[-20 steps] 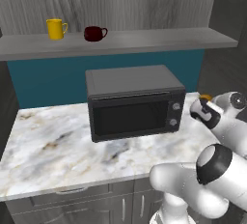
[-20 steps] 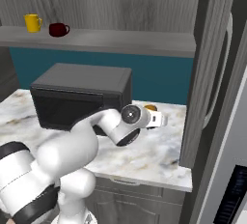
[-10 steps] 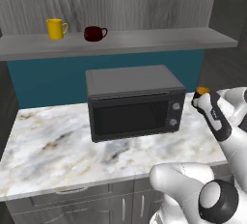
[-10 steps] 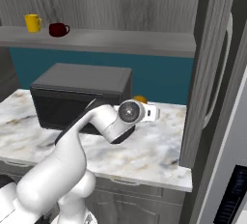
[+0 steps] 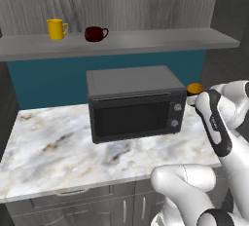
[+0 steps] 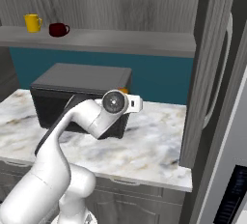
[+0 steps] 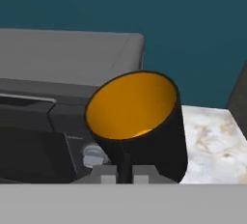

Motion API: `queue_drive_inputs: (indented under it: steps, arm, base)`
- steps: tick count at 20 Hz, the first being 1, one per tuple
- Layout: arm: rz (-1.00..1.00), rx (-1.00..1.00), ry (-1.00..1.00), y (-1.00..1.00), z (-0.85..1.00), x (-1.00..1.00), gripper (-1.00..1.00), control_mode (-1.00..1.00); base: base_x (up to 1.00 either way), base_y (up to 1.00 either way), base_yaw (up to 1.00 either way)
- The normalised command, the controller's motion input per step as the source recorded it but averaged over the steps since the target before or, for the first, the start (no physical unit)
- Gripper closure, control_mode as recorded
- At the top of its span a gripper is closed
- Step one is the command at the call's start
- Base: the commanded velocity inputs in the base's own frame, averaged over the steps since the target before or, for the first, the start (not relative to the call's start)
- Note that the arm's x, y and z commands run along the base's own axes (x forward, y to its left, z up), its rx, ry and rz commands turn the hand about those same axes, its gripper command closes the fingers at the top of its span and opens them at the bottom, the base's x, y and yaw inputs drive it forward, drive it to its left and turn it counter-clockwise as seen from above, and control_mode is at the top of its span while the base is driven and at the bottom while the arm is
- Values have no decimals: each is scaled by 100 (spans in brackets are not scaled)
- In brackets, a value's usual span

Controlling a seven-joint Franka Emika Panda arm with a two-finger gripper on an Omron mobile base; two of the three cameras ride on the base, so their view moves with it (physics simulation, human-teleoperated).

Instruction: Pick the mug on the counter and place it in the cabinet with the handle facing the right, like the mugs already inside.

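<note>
One marble surface carries the black microwave. Above its right end, off the slab, the black mug (orange inside showing) sits in the claw, fingers clamped on its handle.

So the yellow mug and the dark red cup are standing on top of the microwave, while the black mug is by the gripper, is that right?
Not quite: the yellow mug and dark red cup stand on the cabinet shelf above the microwave, as the left base view shows. The black mug is by the gripper.
</note>
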Motion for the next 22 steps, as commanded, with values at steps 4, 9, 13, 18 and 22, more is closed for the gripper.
queue_drive_inputs:
  steps: [4, 9, 13, 18, 22]
  arm:
    - [9, 0, 0, 62, 26, -37, 100, -100]
    - [14, 0, 0, 45, 31, -27, 100, -100]
    - [19, 2, 0, 33, 35, -11, 100, -100]
    - [18, 0, 0, 36, 36, -9, 100, -100]
    - [16, 1, 0, 38, 34, -1, 100, -100]
  base:
    - [0, 0, 0]
    - [0, 0, 0]
    - [0, 0, 0]
    - [0, 0, 0]
    - [0, 0, 0]
